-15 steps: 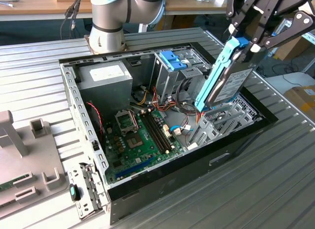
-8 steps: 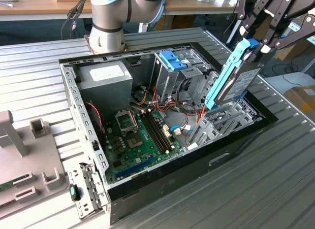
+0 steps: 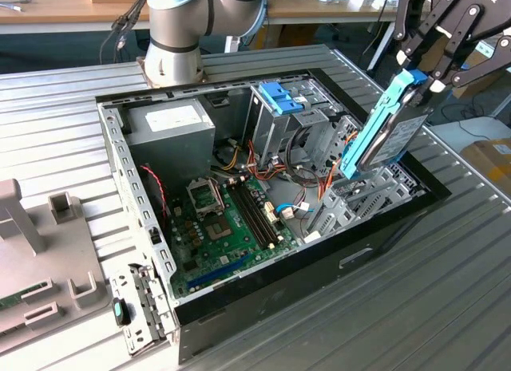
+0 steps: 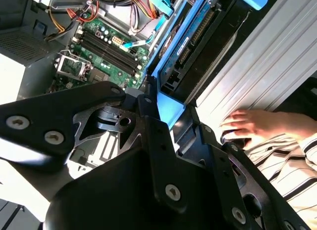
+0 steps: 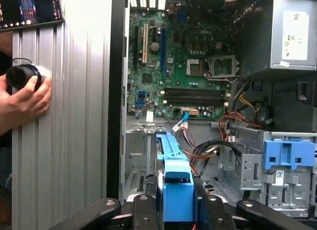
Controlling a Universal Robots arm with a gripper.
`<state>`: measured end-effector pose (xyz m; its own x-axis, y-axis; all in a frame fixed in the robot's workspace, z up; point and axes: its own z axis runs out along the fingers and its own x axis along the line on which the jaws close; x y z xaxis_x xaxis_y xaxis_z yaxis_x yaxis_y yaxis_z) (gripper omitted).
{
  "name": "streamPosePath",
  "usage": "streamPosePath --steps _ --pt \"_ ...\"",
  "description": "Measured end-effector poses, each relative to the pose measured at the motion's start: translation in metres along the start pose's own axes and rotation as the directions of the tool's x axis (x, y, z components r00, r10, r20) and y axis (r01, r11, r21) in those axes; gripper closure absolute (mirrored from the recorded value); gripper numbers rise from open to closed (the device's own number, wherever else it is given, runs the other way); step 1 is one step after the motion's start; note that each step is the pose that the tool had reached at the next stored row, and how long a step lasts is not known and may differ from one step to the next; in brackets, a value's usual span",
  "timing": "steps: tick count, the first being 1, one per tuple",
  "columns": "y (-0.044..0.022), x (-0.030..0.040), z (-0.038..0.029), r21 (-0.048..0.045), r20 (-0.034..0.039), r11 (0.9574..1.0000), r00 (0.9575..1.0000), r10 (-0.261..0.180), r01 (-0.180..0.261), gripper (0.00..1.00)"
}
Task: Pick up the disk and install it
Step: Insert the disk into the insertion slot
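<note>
What was cropped, covered or unclear

In the exterior view the gripper [image 3: 421, 77] was cut off by the top and right edges, and the arm's base [image 3: 172, 36] was cropped at the top; whether the lower end of the disk [image 3: 391, 136] touched the drive bay [image 3: 363, 199] could not be told (cables and brackets crowded it). In the second wrist view the gripper's black body hid much of the motherboard [image 4: 106, 47], and a person's hand [image 4: 250, 125] and striped sleeve [image 4: 292, 163] were cut by the edge. In the first wrist view the fingers [image 5: 207, 212] covered the disk's near end, and a hand [image 5: 22, 99] half hid a black round object [image 5: 20, 74], too little shown to identify.
</note>
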<state>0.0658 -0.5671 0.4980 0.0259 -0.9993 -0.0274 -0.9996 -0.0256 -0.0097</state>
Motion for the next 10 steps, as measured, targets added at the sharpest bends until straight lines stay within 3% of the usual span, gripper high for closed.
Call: streamPosePath --steps 10 --pt "-0.0001 0.0021 0.0034 0.0006 -0.0006 0.9998 0.9998 0.022 -0.022 0.63"
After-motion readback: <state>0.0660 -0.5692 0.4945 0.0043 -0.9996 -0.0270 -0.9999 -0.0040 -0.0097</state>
